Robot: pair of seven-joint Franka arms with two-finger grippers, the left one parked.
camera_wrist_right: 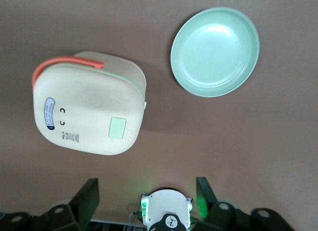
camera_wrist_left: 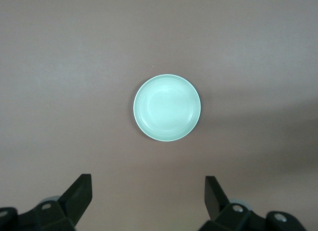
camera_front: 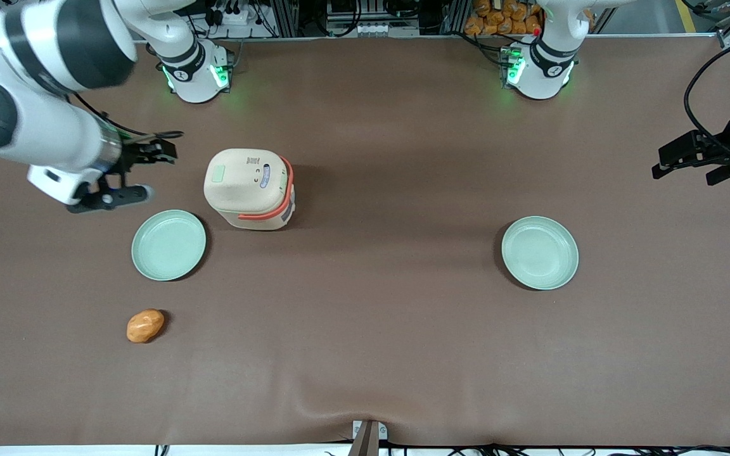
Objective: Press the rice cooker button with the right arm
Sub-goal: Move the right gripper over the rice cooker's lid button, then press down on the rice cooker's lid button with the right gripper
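Observation:
The cream-beige rice cooker (camera_front: 249, 189) stands on the brown table with its coral-orange handle band toward the parked arm's end. Its small pale green button (camera_front: 218, 173) sits on the lid, on the side toward the working arm. The white right arm reaches in from the working arm's end. Its black gripper (camera_front: 143, 174) hovers beside the cooker, apart from it, open and empty. In the right wrist view the cooker (camera_wrist_right: 87, 109) and the button (camera_wrist_right: 117, 127) show from above, with the gripper (camera_wrist_right: 148, 196) off to one side of them, jaws wide apart.
A round pale green plate (camera_front: 168, 245) lies nearer the front camera than the gripper and also shows in the right wrist view (camera_wrist_right: 215, 51). A second plate (camera_front: 540, 253) lies toward the parked arm's end. An orange-brown bread roll (camera_front: 145, 325) lies nearer the camera.

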